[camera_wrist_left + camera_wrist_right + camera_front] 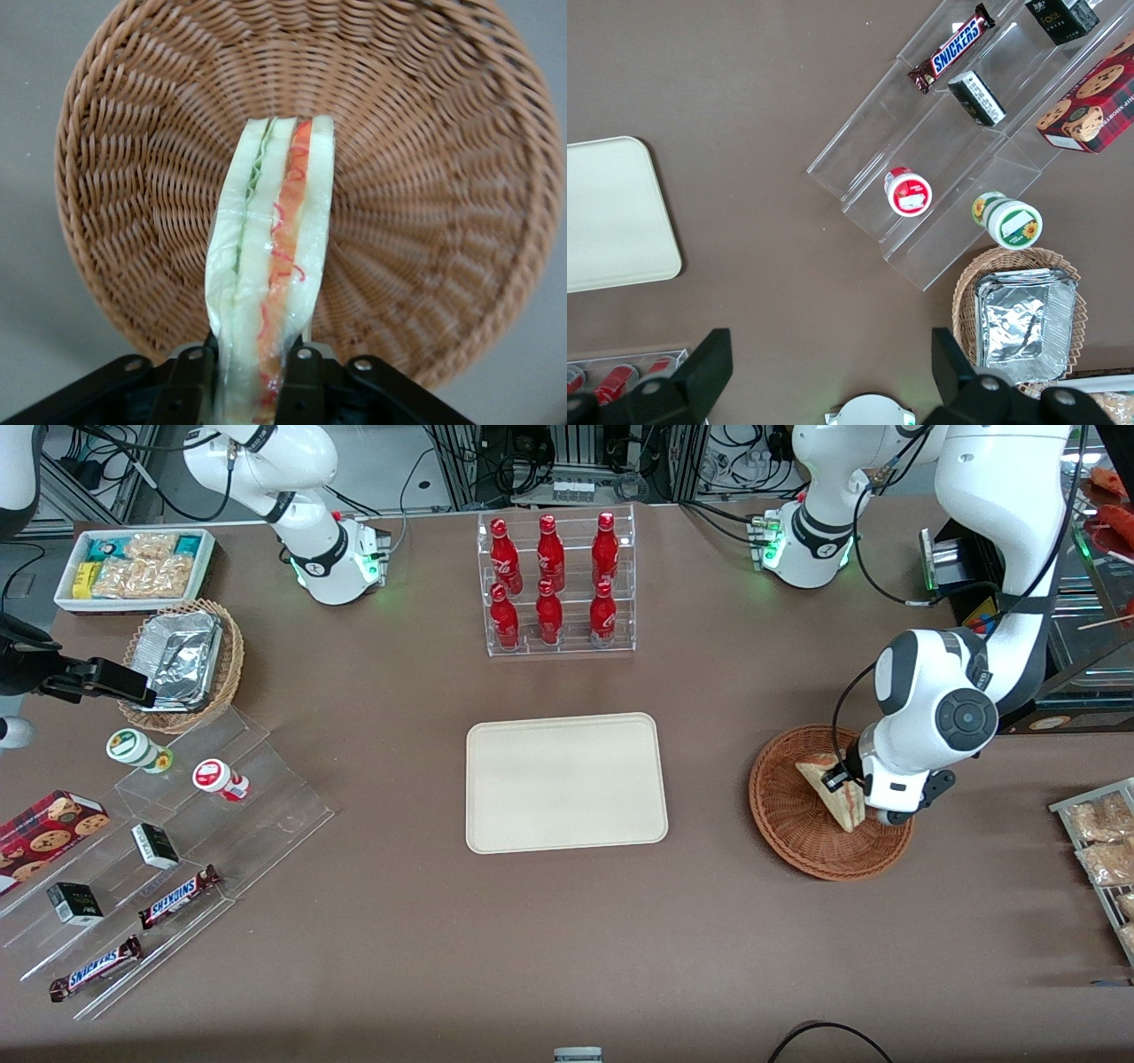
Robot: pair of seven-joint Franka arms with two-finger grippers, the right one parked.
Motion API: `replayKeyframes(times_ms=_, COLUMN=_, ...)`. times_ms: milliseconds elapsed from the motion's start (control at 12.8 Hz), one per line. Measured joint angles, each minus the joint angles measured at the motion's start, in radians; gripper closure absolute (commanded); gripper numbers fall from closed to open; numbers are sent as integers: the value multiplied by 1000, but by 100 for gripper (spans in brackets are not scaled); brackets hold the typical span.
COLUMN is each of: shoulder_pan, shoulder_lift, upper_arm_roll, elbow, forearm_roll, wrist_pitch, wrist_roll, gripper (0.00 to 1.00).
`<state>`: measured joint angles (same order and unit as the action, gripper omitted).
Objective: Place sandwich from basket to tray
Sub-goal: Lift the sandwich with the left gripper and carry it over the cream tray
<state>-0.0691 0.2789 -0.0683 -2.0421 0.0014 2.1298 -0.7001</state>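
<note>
Sandwich (270,266), wrapped in clear film, fills the wrist view edge-on, green filling on one side and red on the other; the gripper (251,376) has its two black fingers (302,379) pressed against the bread faces, so it is clamped on the wedge. Front view: the sandwich (831,788) stands tilted on its edge inside the basket (788,815), under the left arm's wrist; whether it touches the weave or hangs just above it cannot be told. The basket sits near the working arm's end of the table; the tray (565,782), bare, lies at the table's middle, well apart from the basket. Farther from the front camera than the tray stands a clear rack of red bottles (551,583); toward the parked arm's end lie acrylic steps with Snickers bars (180,896). Step in hand, by judgement: grasp made, lift beginning. The next move calls for raising the wedge clear of the basket rim, carrying it sideways over the tray, and lowering before release; the slick film may let it slip.
</note>
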Motion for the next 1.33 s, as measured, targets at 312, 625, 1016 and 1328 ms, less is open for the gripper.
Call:
replayKeyframes(times_ms=312, shoulder_pan=-48, shoulder_lift=-4, upper_arm_roll=-8, elbow=139, forearm_roll=0, wrist_pitch=-214, wrist_roll=28, gripper=100)
replayKeyframes(times_ms=625, shoulder_pan=-174, shoulder_lift=15, upper_arm_roll=-17, elbow=160, forearm_roll=-3, wrist_pitch=-216, wrist_roll=26, gripper=100)
replayKeyframes(times_ms=1016, shoulder_pan=-355, shoulder_lift=132, upper_arm_roll=-21, elbow=296, forearm_roll=-82, wrist_pitch=-205, wrist_roll=-17, gripper=100)
replayKeyframes(times_ms=1328, shoulder_pan=-484, shoulder_lift=270, upper_arm_roll=-22, elbow=446, forearm_roll=-86, wrist_pitch=-167, wrist_roll=-48, gripper=100)
